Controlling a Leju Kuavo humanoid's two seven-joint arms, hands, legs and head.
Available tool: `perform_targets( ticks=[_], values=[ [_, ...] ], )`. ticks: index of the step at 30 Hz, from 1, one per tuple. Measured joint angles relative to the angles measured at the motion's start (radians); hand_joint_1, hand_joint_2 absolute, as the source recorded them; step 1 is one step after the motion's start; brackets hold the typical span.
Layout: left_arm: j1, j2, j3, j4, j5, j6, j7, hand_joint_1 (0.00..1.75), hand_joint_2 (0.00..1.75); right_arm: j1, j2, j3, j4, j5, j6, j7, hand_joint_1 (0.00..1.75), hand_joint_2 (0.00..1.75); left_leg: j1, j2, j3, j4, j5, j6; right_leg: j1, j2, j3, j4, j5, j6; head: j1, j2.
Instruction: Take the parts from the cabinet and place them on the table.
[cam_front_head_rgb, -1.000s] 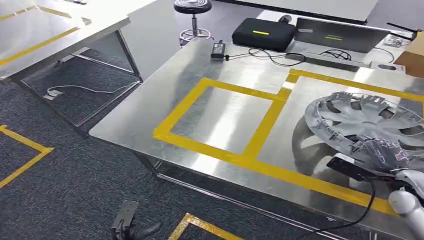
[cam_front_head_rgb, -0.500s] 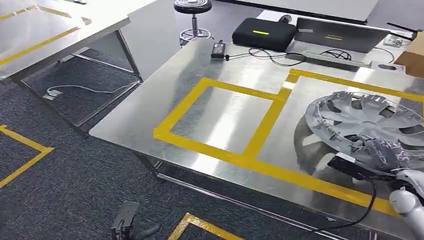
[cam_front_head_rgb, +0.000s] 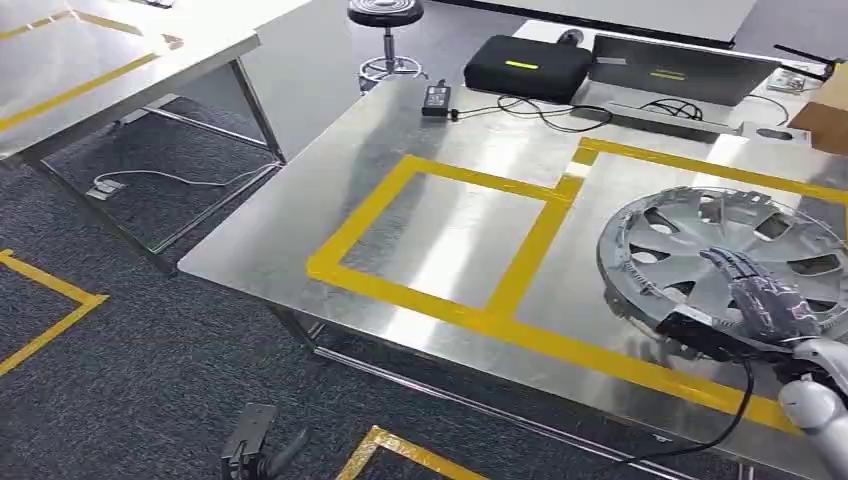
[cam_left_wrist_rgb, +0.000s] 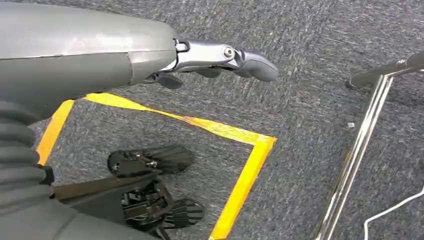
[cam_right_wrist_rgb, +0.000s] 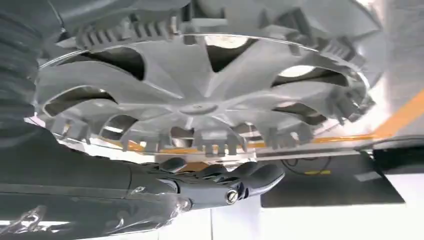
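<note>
A silver hubcap (cam_front_head_rgb: 690, 240) lies flat on the steel table (cam_front_head_rgb: 450, 230), inside the right-hand yellow tape rectangle. My right hand (cam_front_head_rgb: 765, 295) hovers over its near edge with fingers stretched out and nothing in its grasp. In the right wrist view the hubcap (cam_right_wrist_rgb: 200, 100) shows its spokes and rim clips, and a small gap separates it from my right hand (cam_right_wrist_rgb: 220, 182). My left hand (cam_left_wrist_rgb: 220, 60) hangs beside the table above the carpet, holding nothing, its fingers loosely extended. It appears low in the head view as my left hand (cam_front_head_rgb: 262, 452).
At the table's far end stand a black box (cam_front_head_rgb: 527, 66), a laptop (cam_front_head_rgb: 675, 68), a power adapter (cam_front_head_rgb: 437, 97) with cables and a cardboard box (cam_front_head_rgb: 825, 115). A stool (cam_front_head_rgb: 386, 20) and a second table (cam_front_head_rgb: 100, 70) stand beyond. The left yellow rectangle (cam_front_head_rgb: 440, 235) holds nothing.
The hubcap was tilted in my right hand's hold; it has come down flat on the table and the hand's fingers have spread off it.
</note>
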Motion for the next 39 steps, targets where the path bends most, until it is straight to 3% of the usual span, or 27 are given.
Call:
perform_targets(
  ticks=[8, 12, 19, 29, 37, 38, 39],
  values=[
    [0.005, 0.000, 0.000, 0.000, 0.013, 0.008, -0.008, 0.00, 0.00, 0.021, 0.006, 0.000, -0.106, -0.100, 0.022, -0.017, 0.00, 1.75, 0.000, 0.000, 0.000, 0.000, 0.000, 0.000, 0.000, 0.000, 0.000, 0.000, 0.000, 0.000, 0.000, 0.000],
    [0.009, 0.002, 0.005, 0.000, 0.032, -0.010, -0.018, 0.00, 0.00, 0.046, 0.021, -0.005, -0.187, -0.221, 0.062, -0.028, 0.00, 1.75, 0.000, 0.000, 0.000, 0.000, 0.000, 0.000, 0.000, 0.000, 0.000, 0.000, 0.000, 0.000, 0.000, 0.000],
    [0.018, 0.003, 0.013, 0.000, 0.040, -0.022, -0.027, 0.00, 0.00, 0.079, 0.040, -0.008, -0.297, -0.241, 0.064, -0.017, 0.00, 1.75, 0.000, 0.000, 0.000, 0.000, 0.000, 0.000, 0.000, 0.000, 0.000, 0.000, 0.000, 0.000, 0.000, 0.000],
    [0.037, 0.008, 0.024, 0.000, 0.052, -0.006, -0.039, 0.00, 0.00, 0.239, 0.047, -0.063, -0.551, -0.241, -0.038, -0.050, 0.00, 1.75, 0.000, 0.000, -0.001, 0.000, -0.001, 0.000, 0.000, -0.001, -0.001, 0.000, -0.001, -0.001, 0.000, 0.000],
    [0.044, 0.009, 0.041, 0.000, 0.077, 0.021, -0.048, 0.00, 0.00, 0.411, 0.064, -0.124, -0.734, -0.222, -0.150, -0.135, 0.00, 1.75, 0.000, 0.000, -0.001, 0.000, -0.001, 0.000, 0.000, -0.001, -0.002, 0.000, -0.001, -0.001, 0.000, 0.000],
    [0.046, 0.008, 0.045, 0.000, 0.083, 0.026, -0.051, 0.00, 0.00, 0.443, 0.071, -0.134, -0.753, -0.217, -0.171, -0.145, 0.00, 0.00, 0.000, 0.000, -0.001, 0.000, -0.001, 0.000, 0.000, -0.002, -0.001, 0.000, -0.001, 0.000, 0.000, 0.000],
    [0.049, 0.008, 0.049, 0.000, 0.087, 0.030, -0.053, 0.00, 0.00, 0.473, 0.080, -0.143, -0.771, -0.210, -0.192, -0.155, 0.00, 0.00, 0.000, 0.000, -0.002, 0.000, -0.001, 0.000, 0.000, -0.002, -0.001, 0.000, -0.002, -0.001, 0.000, 0.000]
  ],
)
